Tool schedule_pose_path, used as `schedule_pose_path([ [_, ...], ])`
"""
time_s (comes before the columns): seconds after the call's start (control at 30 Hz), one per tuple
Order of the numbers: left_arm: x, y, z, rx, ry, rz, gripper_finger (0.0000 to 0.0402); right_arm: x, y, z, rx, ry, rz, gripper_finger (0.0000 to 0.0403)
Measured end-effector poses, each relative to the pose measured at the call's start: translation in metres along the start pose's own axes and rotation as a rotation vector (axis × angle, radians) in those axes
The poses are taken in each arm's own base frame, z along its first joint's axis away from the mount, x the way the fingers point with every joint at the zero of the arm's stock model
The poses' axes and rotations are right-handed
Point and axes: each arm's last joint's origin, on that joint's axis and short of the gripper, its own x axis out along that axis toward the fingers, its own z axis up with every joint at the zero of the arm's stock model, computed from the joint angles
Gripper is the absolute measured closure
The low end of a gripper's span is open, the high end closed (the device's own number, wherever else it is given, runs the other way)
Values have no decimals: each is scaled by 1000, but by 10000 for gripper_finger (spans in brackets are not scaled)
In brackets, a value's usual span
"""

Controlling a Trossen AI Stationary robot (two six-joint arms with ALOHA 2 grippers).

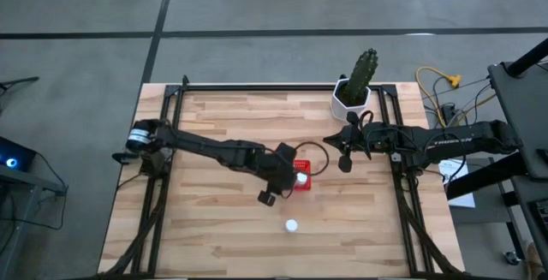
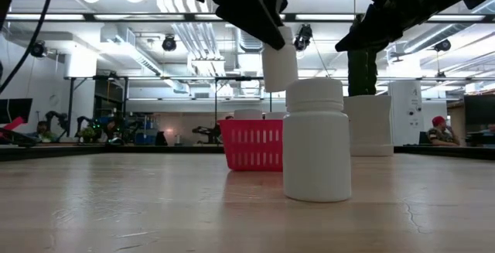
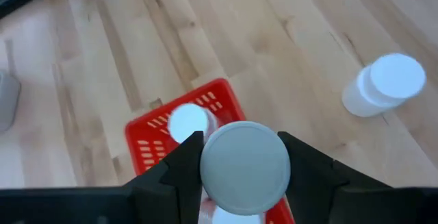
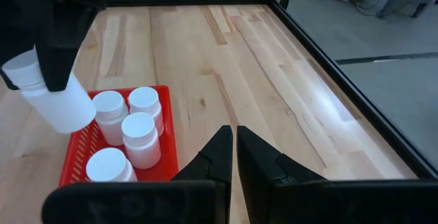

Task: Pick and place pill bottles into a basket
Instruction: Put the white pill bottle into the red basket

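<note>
The red basket stands mid-table and holds several white pill bottles upright. My left gripper hovers above the basket, shut on another white pill bottle, which also shows in the low view. One more pill bottle stands upright on the table nearer the front edge; it fills the low view's foreground. My right gripper is shut and empty, in the air to the right of the basket. My left gripper pinches the bottle between its two fingers, one on each side of its upper body just under the cap. The fingers come from above, pointing down. The bottle hangs slightly tilted below the fingers, lifted clear above the basket.
A white pot with a green cactus stands at the table's far right, behind my right arm. A black frame runs around the wooden table top. Bare wood lies left of and in front of the basket.
</note>
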Motion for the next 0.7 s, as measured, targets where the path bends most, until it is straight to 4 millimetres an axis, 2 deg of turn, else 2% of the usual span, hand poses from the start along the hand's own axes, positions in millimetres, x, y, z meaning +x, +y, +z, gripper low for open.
schedule_pose_path([
  [0.27,2,13,-5,-7,-36,-49,257,0,0,0,-4,0,0,390],
  [0.7,10,19,-15,2,-45,-42,257,0,0,0,-7,-1,-1,390],
])
